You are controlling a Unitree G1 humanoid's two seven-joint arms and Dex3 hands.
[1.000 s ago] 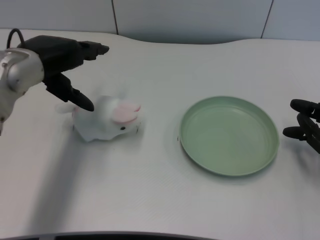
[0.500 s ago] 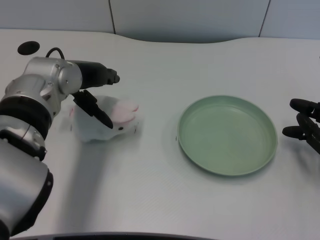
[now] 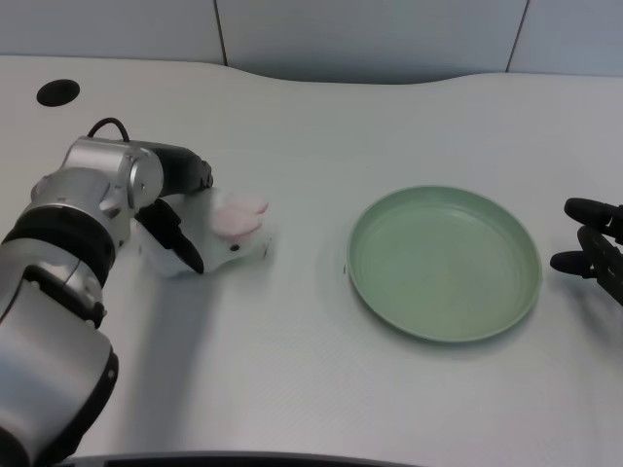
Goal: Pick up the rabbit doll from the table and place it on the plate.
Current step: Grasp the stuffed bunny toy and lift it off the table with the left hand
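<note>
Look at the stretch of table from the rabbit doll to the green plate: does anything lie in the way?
Nothing visible does. The rabbit doll lies under the left hand, and only bare white table separates it from the plate, which holds nothing. The right hand waits beyond the plate's far side.

You have one camera, the head view, mounted high on the robot and tilted down across the white table (image 3: 321, 389) toward the grey wall panels (image 3: 370, 39) beyond; no second view overlaps it.
</note>
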